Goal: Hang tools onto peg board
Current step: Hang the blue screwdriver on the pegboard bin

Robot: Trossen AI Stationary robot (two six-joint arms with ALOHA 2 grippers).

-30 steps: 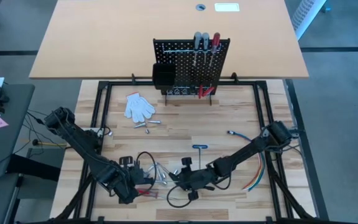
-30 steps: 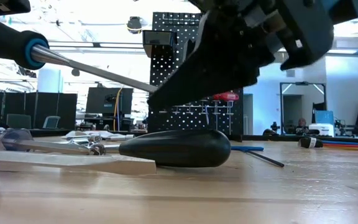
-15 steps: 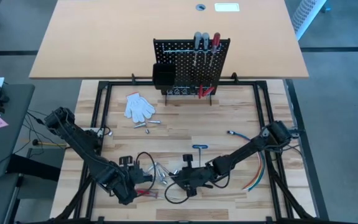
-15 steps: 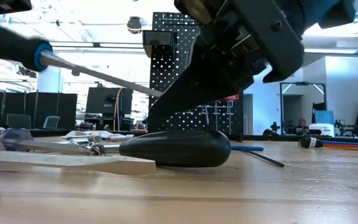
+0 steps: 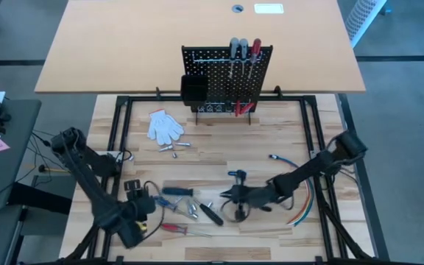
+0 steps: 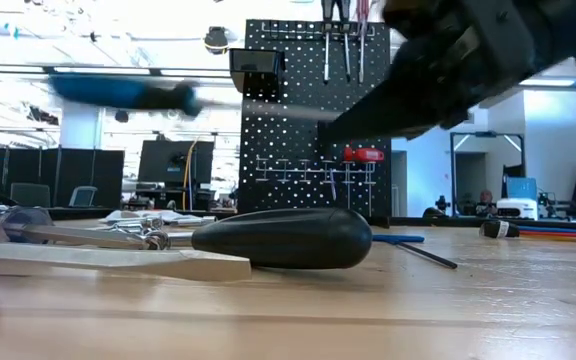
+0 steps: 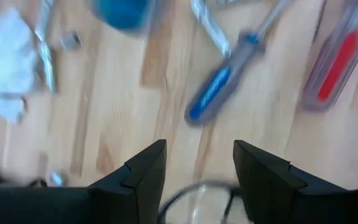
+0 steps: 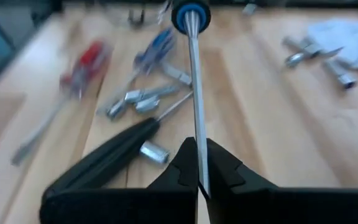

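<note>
Screwdriver (image 8: 194,93) pinched by right hand (image 8: 197,180), above table (image 5: 219,151).

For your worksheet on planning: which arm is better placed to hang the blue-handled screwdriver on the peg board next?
Right. Its end effector already grips the blue-handled screwdriver by the shaft; the left end effector is open and empty, farther from the peg board.

Blue-handled screwdriver (image 5: 177,191) held level by shaft; other tools (image 5: 197,212) on table; peg board (image 5: 227,77) upright.
</note>
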